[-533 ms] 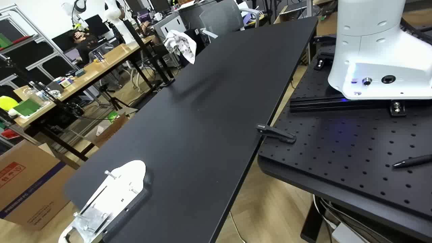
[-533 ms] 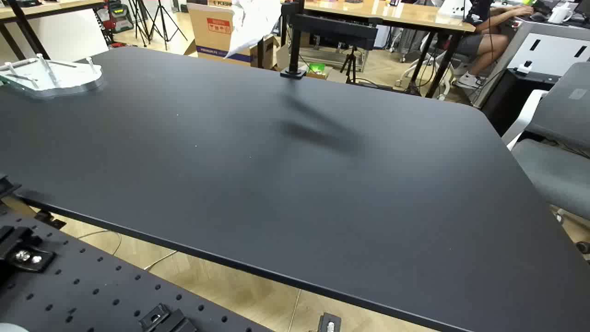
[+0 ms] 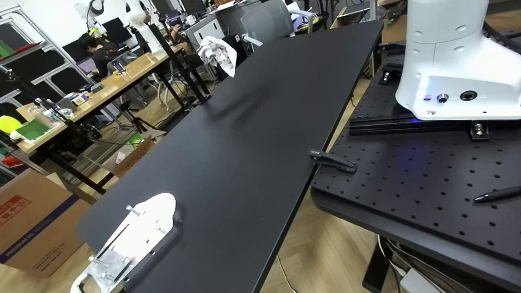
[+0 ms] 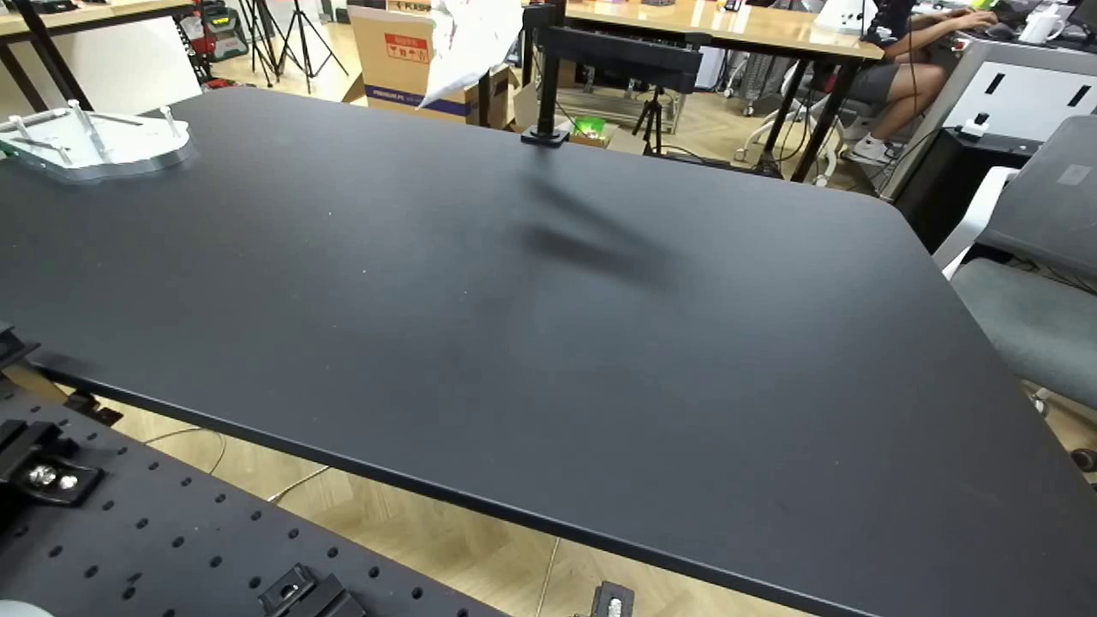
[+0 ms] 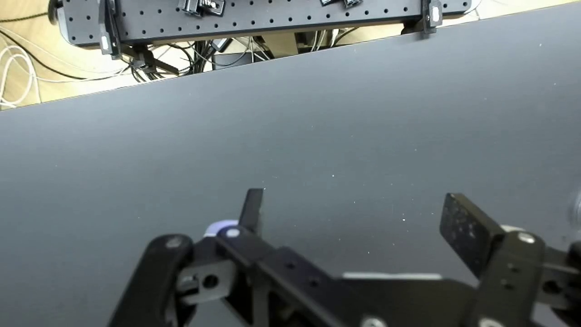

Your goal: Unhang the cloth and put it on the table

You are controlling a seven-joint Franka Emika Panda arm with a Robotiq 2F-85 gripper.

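Note:
The white cloth (image 3: 219, 55) with faint grey marks hangs at the far long edge of the table, above its top. In an exterior view its lower part (image 4: 471, 51) shows beside a black post, and its upper end is cut off by the frame. What holds it up is not clear. The long black table (image 3: 264, 134) also fills most of the wrist view (image 5: 272, 131). My gripper (image 5: 354, 200) is open and empty above the table, its two fingers wide apart. The cloth is out of the wrist view. The gripper is out of both exterior views.
A black post (image 4: 548, 94) with a crossbar is clamped to the table's far edge. A white oblong object with bolts (image 3: 142, 228) lies at one table end. The robot base (image 3: 447, 61) stands on a perforated plate (image 3: 415, 195). A grey chair (image 4: 1028, 300) stands by the other end.
The cloth and the table's objects have not visibly moved. A person in the background has changed posture slightly.

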